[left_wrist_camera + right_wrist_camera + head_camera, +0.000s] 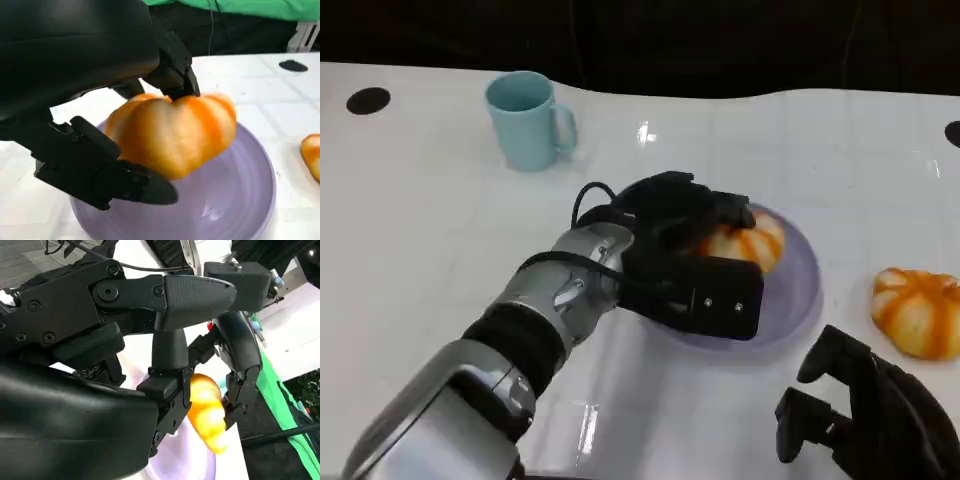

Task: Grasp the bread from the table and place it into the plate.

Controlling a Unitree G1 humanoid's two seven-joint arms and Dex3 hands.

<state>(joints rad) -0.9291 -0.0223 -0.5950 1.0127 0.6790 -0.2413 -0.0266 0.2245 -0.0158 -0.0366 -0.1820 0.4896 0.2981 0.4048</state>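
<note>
An orange-and-white striped bread (745, 243) is gripped by my left hand (685, 255) over the purple plate (800, 290). In the left wrist view the bread (175, 132) is pinched between the black fingers (100, 170) just above the plate's floor (235, 200); whether it touches the plate I cannot tell. A second bread (918, 310) lies on the table to the right of the plate. My right hand (865, 420) hovers near the front right edge with fingers apart and nothing in them. In the right wrist view an orange bread (207, 415) lies beyond that hand's fingers (240, 365).
A light blue mug (527, 120) stands at the back left of the white table (420, 220). Black round marks sit at the far left (368, 100) and far right edge. A green cloth (250, 7) hangs behind the table.
</note>
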